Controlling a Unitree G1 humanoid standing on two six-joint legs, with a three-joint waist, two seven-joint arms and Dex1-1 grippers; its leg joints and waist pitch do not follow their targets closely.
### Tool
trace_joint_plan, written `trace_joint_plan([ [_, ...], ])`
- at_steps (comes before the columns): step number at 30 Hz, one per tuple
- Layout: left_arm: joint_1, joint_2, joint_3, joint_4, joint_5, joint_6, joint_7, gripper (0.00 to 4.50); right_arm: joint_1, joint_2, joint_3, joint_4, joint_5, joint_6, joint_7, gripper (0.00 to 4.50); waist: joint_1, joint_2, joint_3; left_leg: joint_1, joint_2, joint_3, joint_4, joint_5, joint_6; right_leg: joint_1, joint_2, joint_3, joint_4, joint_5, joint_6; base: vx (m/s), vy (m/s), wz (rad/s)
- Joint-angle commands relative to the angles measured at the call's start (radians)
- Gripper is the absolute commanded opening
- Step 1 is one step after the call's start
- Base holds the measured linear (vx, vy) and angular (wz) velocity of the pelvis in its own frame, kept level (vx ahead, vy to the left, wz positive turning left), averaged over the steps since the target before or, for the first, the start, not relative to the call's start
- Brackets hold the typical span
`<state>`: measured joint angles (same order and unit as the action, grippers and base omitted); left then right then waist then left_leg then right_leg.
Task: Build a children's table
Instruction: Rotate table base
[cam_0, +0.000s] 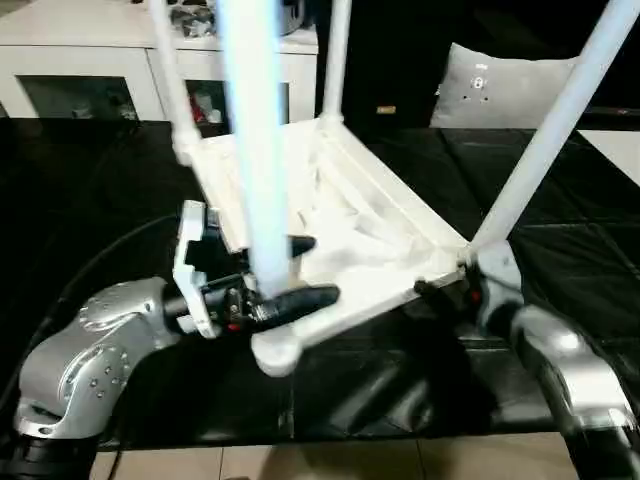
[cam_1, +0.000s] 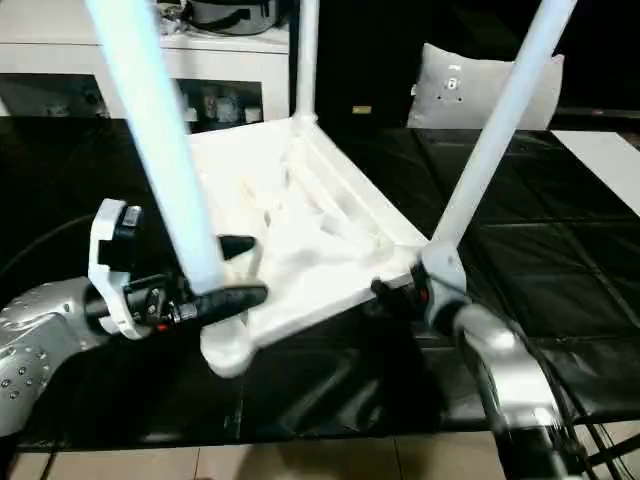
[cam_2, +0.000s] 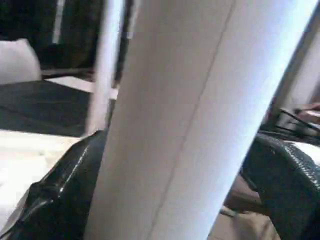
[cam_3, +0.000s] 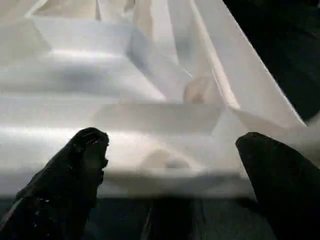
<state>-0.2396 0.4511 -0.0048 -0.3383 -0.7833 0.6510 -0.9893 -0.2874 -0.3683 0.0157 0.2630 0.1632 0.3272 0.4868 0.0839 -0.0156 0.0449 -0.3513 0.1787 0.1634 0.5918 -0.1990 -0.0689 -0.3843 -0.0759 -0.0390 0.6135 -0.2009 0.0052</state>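
The children's table is upside down and tilted on a black surface, its ribbed white underside (cam_0: 360, 225) facing up. Several white legs rise from the corner sockets. My left gripper (cam_1: 256, 268) is open, one black finger on each side of the near-left leg (cam_0: 255, 150) just above its socket (cam_0: 275, 355). The left wrist view shows that leg (cam_2: 190, 120) between the fingers (cam_2: 60, 190). My right gripper (cam_0: 435, 290) is open at the near-right corner, below the right leg (cam_0: 555, 125). The right wrist view has the top's rim (cam_3: 165, 125) right in front of its spread fingers (cam_3: 75, 165).
A white glass-door cabinet (cam_0: 90, 70) stands behind on the left. A grey cushion (cam_0: 500, 85) lies at the back right. The black surface (cam_0: 90, 190) ends near me at a light floor strip (cam_0: 300, 460).
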Motion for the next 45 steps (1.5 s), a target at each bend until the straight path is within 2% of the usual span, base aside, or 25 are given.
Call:
trace_joint_plan([
  [1,-0.026,-0.004,-0.032,-0.05,-0.023,0.022,-0.01,4.5,-0.034,0.006,0.028,0.044,-0.011,-0.027,0.03,4.5,-0.003,0.004,-0.051,0.004,0.033,-0.001,-0.074,-0.195,-0.009,0.038,-0.046,0.035,-0.063,-0.159,-0.216,0.0,0.0,0.0],
  [3,-0.039,-0.014,-0.053,-0.052,-0.008,0.023,0.005,4.5,-0.056,0.01,0.057,0.071,-0.024,-0.036,0.062,4.5,-0.001,-0.003,-0.05,0.002,0.034,0.0,-0.073,-0.173,-0.005,0.04,-0.047,0.036,-0.062,-0.147,-0.215,0.0,0.0,0.0],
  [6,-0.057,-0.04,-0.081,-0.038,0.026,0.012,0.037,4.5,-0.074,0.023,0.101,0.093,-0.033,-0.042,0.11,4.5,0.002,-0.005,-0.052,0.001,0.035,0.003,-0.071,-0.156,0.002,0.042,-0.047,0.037,-0.061,-0.132,-0.216,0.0,0.0,0.0],
  [9,-0.071,-0.06,-0.101,-0.02,0.076,-0.02,0.07,4.5,-0.084,0.034,0.107,0.102,-0.036,-0.08,0.123,4.5,0.004,-0.009,-0.051,0.0,0.038,0.002,-0.073,-0.158,0.0,0.041,-0.05,0.037,-0.064,-0.148,-0.205,0.0,0.0,0.0],
  [10,-0.085,-0.073,-0.113,0.01,0.138,-0.061,0.11,4.5,-0.086,0.037,0.093,0.091,-0.024,-0.097,0.129,4.5,0.004,-0.009,-0.05,0.001,0.037,0.002,-0.073,-0.167,-0.004,0.042,-0.05,0.037,-0.064,-0.164,-0.197,0.0,0.0,0.0],
  [12,-0.094,-0.076,-0.119,0.031,0.179,-0.088,0.136,4.5,-0.086,0.035,0.08,0.084,-0.014,-0.099,0.124,4.5,0.005,-0.009,-0.049,0.004,0.038,0.0,-0.075,-0.197,-0.01,0.04,-0.05,0.038,-0.071,-0.208,-0.174,0.0,0.0,0.0],
  [15,-0.107,-0.062,-0.143,0.083,0.262,-0.133,0.169,4.5,-0.07,0.025,0.045,0.05,-0.003,-0.092,0.09,4.5,0.005,-0.008,-0.049,0.003,0.037,-0.001,-0.077,-0.198,-0.015,0.039,-0.048,0.038,-0.074,-0.219,-0.16,0.0,0.0,0.0],
  [16,-0.11,-0.049,-0.158,0.101,0.297,-0.152,0.169,4.5,-0.048,0.015,0.028,0.021,-0.003,-0.081,0.071,4.5,0.007,0.0,-0.05,0.004,0.037,-0.003,-0.078,-0.19,-0.018,0.039,-0.049,0.038,-0.071,-0.207,-0.158,0.0,0.0,0.0],
  [17,-0.11,-0.047,-0.159,0.104,0.301,-0.155,0.168,4.5,-0.042,0.013,0.024,0.014,-0.004,-0.079,0.065,4.5,0.007,-0.002,-0.049,0.005,0.037,-0.001,-0.077,-0.195,-0.02,0.037,-0.048,0.038,-0.073,-0.205,-0.157,0.0,0.0,0.0],
  [19,-0.114,-0.043,-0.162,0.123,0.316,-0.17,0.159,4.5,0.013,-0.003,-0.021,-0.049,-0.012,-0.06,0.012,4.5,0.01,0.006,-0.048,0.007,0.037,-0.001,-0.078,-0.209,-0.026,0.035,-0.047,0.039,-0.074,-0.209,-0.153,0.0,0.0,0.0],
  [20,-0.115,-0.041,-0.162,0.127,0.315,-0.173,0.151,4.5,0.029,-0.008,-0.039,-0.062,-0.018,-0.051,-0.01,4.5,0.011,0.0,-0.049,0.005,0.035,-0.002,-0.078,-0.216,-0.028,0.037,-0.047,0.038,-0.073,-0.21,-0.154,0.0,0.0,0.0],
  [23,-0.115,-0.027,-0.166,0.133,0.314,-0.183,0.112,4.5,0.072,-0.025,-0.09,-0.083,-0.039,-0.031,-0.082,4.5,0.008,0.009,-0.046,0.006,0.032,-0.003,-0.082,-0.262,-0.039,0.034,-0.046,0.036,-0.082,-0.268,-0.145,0.0,0.0,0.0],
  [25,-0.114,-0.023,-0.167,0.134,0.312,-0.184,0.104,4.5,0.082,-0.029,-0.103,-0.084,-0.041,-0.02,-0.096,4.5,0.004,0.007,-0.045,0.005,0.03,-0.004,-0.082,-0.281,-0.037,0.034,-0.047,0.036,-0.085,-0.314,-0.135,0.0,0.0,0.0],
  [27,-0.115,-0.017,-0.17,0.14,0.31,-0.191,0.092,4.5,0.103,-0.041,-0.127,-0.074,-0.054,-0.003,-0.133,4.5,0.001,0.013,-0.042,0.002,0.03,-0.005,-0.082,-0.285,-0.031,0.032,-0.047,0.035,-0.089,-0.339,-0.134,0.0,0.0,0.0],
  [29,-0.116,-0.015,-0.173,0.144,0.306,-0.192,0.081,4.5,0.112,-0.05,-0.133,-0.056,-0.076,-0.005,-0.165,4.5,0.002,0.011,-0.045,0.003,0.03,-0.005,-0.08,-0.272,-0.029,0.032,-0.049,0.036,-0.089,-0.341,-0.133,0.0,0.0,0.0],
  [30,-0.117,-0.013,-0.177,0.148,0.305,-0.195,0.073,4.5,0.116,-0.053,-0.133,-0.044,-0.085,-0.007,-0.178,4.5,0.002,0.014,-0.044,0.002,0.03,-0.004,-0.08,-0.263,-0.027,0.03,-0.048,0.036,-0.087,-0.331,-0.139,0.0,0.0,0.0],
  [31,-0.116,-0.011,-0.181,0.148,0.302,-0.195,0.067,4.5,0.115,-0.05,-0.13,-0.031,-0.087,-0.011,-0.183,4.5,0.003,0.024,-0.044,0.002,0.03,-0.005,-0.08,-0.262,-0.029,0.03,-0.049,0.036,-0.086,-0.324,-0.143,0.0,0.0,0.0],
  [32,-0.114,-0.01,-0.185,0.146,0.299,-0.192,0.059,4.5,0.107,-0.042,-0.121,-0.008,-0.084,-0.021,-0.178,4.5,0.001,0.021,-0.045,0.003,0.031,-0.004,-0.079,-0.26,-0.029,0.03,-0.047,0.035,-0.085,-0.301,-0.151,0.0,0.0,0.0],
  [37,-0.108,-0.019,-0.202,0.127,0.276,-0.174,0.028,4.5,0.025,0.004,-0.07,0.138,-0.091,-0.096,-0.139,4.5,-0.003,0.022,-0.049,0.0,0.032,-0.002,-0.076,-0.233,-0.015,0.033,-0.048,0.034,-0.074,-0.219,-0.196,0.0,0.0,0.0],
  [38,-0.108,-0.022,-0.203,0.123,0.271,-0.171,0.026,4.5,0.015,0.009,-0.065,0.153,-0.092,-0.1,-0.135,4.5,-0.004,0.017,-0.049,-0.001,0.032,-0.001,-0.076,-0.225,-0.011,0.033,-0.048,0.034,-0.072,-0.212,-0.206,0.0,0.0,0.0],
  [39,-0.107,-0.025,-0.205,0.121,0.267,-0.168,0.023,4.5,0.005,0.015,-0.061,0.168,-0.094,-0.104,-0.13,4.5,-0.002,0.02,-0.048,0.0,0.033,0.0,-0.075,-0.215,-0.01,0.034,-0.049,0.035,-0.072,-0.204,-0.209,0.0,0.0,0.0],
  [40,-0.105,-0.035,-0.213,0.109,0.257,-0.161,0.02,4.5,-0.02,0.028,-0.048,0.203,-0.103,-0.122,-0.123,4.5,-0.003,0.011,-0.049,-0.001,0.034,0.001,-0.075,-0.209,-0.007,0.035,-0.048,0.035,-0.073,-0.197,-0.209,0.0,0.0,0.0],
  [42,-0.104,-0.049,-0.239,0.086,0.264,-0.162,0.026,4.5,-0.069,0.054,-0.025,0.257,-0.12,-0.149,-0.118,4.5,-0.007,0.011,-0.047,-0.004,0.033,0.001,-0.076,-0.202,-0.008,0.037,-0.05,0.034,-0.071,-0.202,-0.216,0.0,0.0,0.0],
  [44,-0.107,-0.075,-0.26,0.065,0.263,-0.147,0.045,4.5,-0.11,0.079,-0.001,0.292,-0.136,-0.166,-0.118,4.5,-0.015,0.01,-0.044,-0.007,0.033,-0.001,-0.078,-0.224,-0.013,0.039,-0.053,0.033,-0.073,-0.249,-0.207,0.0,0.0,0.0],
  [45,-0.114,-0.104,-0.269,0.054,0.257,-0.136,0.067,4.5,-0.138,0.099,0.018,0.313,-0.143,-0.181,-0.11,4.5,-0.024,0.005,-0.042,-0.009,0.034,-0.002,-0.08,-0.243,-0.016,0.039,-0.053,0.031,-0.078,-0.295,-0.196,0.0,0.0,0.0],
])
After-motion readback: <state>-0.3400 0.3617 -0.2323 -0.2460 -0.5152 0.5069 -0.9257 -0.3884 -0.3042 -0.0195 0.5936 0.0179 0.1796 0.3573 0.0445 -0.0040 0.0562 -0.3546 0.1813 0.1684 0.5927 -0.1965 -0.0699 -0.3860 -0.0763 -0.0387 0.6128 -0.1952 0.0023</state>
